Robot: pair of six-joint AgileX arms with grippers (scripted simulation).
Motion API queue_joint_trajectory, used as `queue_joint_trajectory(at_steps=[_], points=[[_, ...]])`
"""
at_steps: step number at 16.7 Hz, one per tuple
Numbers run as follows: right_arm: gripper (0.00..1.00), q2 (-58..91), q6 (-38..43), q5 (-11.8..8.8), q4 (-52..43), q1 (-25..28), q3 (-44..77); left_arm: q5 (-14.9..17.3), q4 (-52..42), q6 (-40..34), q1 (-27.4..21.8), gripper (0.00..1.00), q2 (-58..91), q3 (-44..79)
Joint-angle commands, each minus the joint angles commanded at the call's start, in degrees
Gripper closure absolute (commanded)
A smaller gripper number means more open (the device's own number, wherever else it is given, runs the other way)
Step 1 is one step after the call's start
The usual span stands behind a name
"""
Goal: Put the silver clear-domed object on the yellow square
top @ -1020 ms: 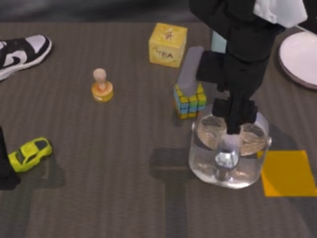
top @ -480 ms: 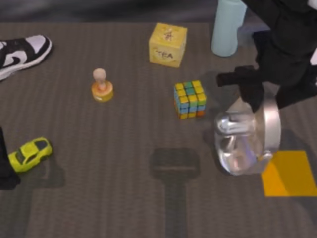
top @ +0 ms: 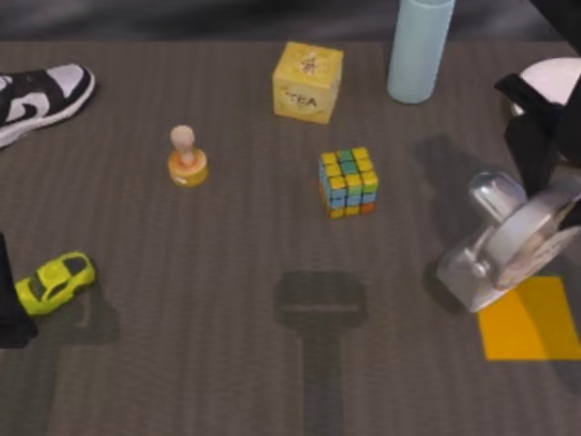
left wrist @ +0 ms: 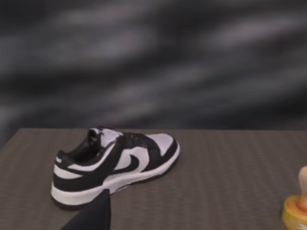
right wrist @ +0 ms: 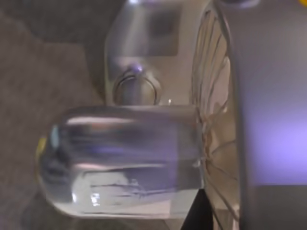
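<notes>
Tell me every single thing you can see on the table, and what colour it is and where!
Sneaker: one, black and white, far left edge.
Toy car: one, yellow-green, near left.
Wooden peg: one, tan on an orange-yellow base, left of middle.
Tea box: one, yellow, far middle.
Puzzle cube: one, many colours, middle.
Bottle: one, pale blue, far right of middle.
Plate: one, white, far right, mostly hidden.
Domed lid: one, silver and clear, tilted on edge, right.
Yellow square: one, orange-yellow, near right.
Table: one, grey-brown.
Left arm: black, parked at left edge.
Right gripper: black, at the lid.
</notes>
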Motion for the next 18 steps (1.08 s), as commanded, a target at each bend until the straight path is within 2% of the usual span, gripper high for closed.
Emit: queue_joint_trajectory(at_steps=[4, 7, 15, 18], points=[[1.00, -2.9, 18.6, -1.0, -0.9, -2.9, -4.1, 0.0, 0.0, 0.0, 0.0, 0.00, 0.0, 0.0], [1.00, -4.3, 26.1, -1.7, -1.5, -4.2, -6.3, 0.0, 0.0, 0.0, 0.0, 0.00, 0.0, 0.0], [1.00, -4.4, 28.3, -1.8, -1.4, -4.4, -7.0, 0.0, 0.0, 0.0, 0.0, 0.00, 0.0, 0.0], [1.00, -4.1, 28.4, -1.8, 1.8, -4.7, -10.1, 0.0, 0.0, 0.0, 0.0, 0.00, 0.0, 0.0]])
